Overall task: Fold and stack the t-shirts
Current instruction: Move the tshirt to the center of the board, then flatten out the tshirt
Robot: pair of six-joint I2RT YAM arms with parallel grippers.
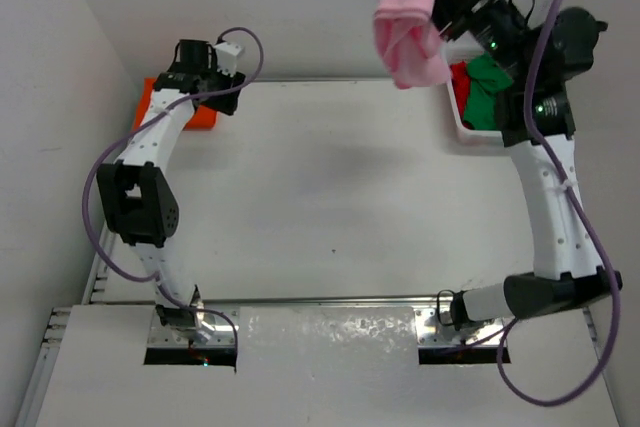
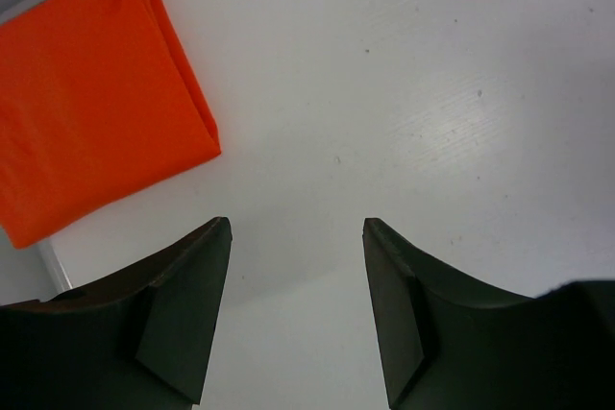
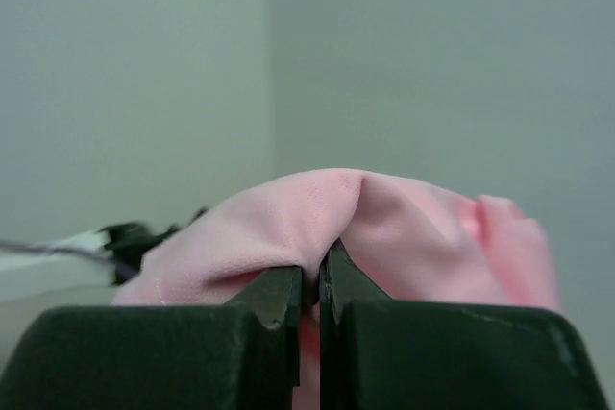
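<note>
Right gripper [image 3: 315,276] is clamped shut on a bunched fold of the pink t-shirt [image 1: 408,22], which hangs crumpled in the air at the upper right of the top view, above the far edge of the table [image 1: 330,197] and just left of the white basket [image 1: 455,124]. Left gripper [image 2: 296,228] stands with its jaws apart and nothing between them, above bare table just beside the orange t-shirt [image 2: 96,112], which lies folded flat at the upper left of the top view. The green t-shirt [image 1: 487,87] and the red t-shirt [image 1: 460,77] sit heaped in the basket, unfolded. Step in hand, by judgement: transfer of the pink t-shirt from the basket to the open middle of the table for folding. The next move calls for lowering the garment onto the clear surface and spreading it flat; the single pinch leaves the fabric wadded, so the left gripper is likely needed to take a second edge.
</note>
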